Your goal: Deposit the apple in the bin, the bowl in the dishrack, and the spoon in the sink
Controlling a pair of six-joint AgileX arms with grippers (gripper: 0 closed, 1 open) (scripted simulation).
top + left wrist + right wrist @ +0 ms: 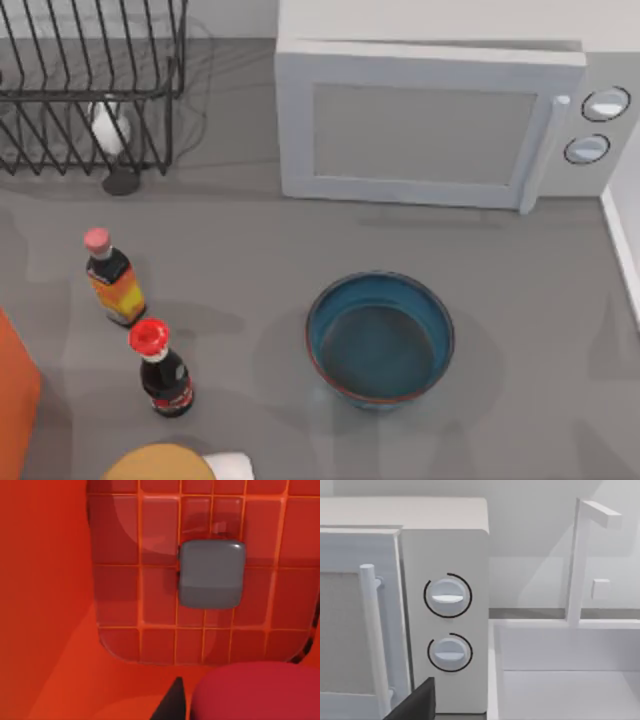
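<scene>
Apple over the bin – bowl waiting on the table

At the top view's 8 o'clock edge sits the orange bin (15, 385). The left gripper (235, 705) hangs over its gridded floor, pinching the apple (255, 692) above a grey block (211, 573). The dishrack (90, 85) stands at 10 o'clock, two bottles (150, 340) at 8. The bowl (380, 338) rests upright near 5 o'clock, below the microwave (430, 120). The right gripper (415, 705) faces the microwave's knobs beside the sink (560, 680) at 3 o'clock – its grip I cannot tell.

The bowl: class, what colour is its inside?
Teal-blue, with a thin reddish-brown rim; the bowl shows best in the top view.
</scene>
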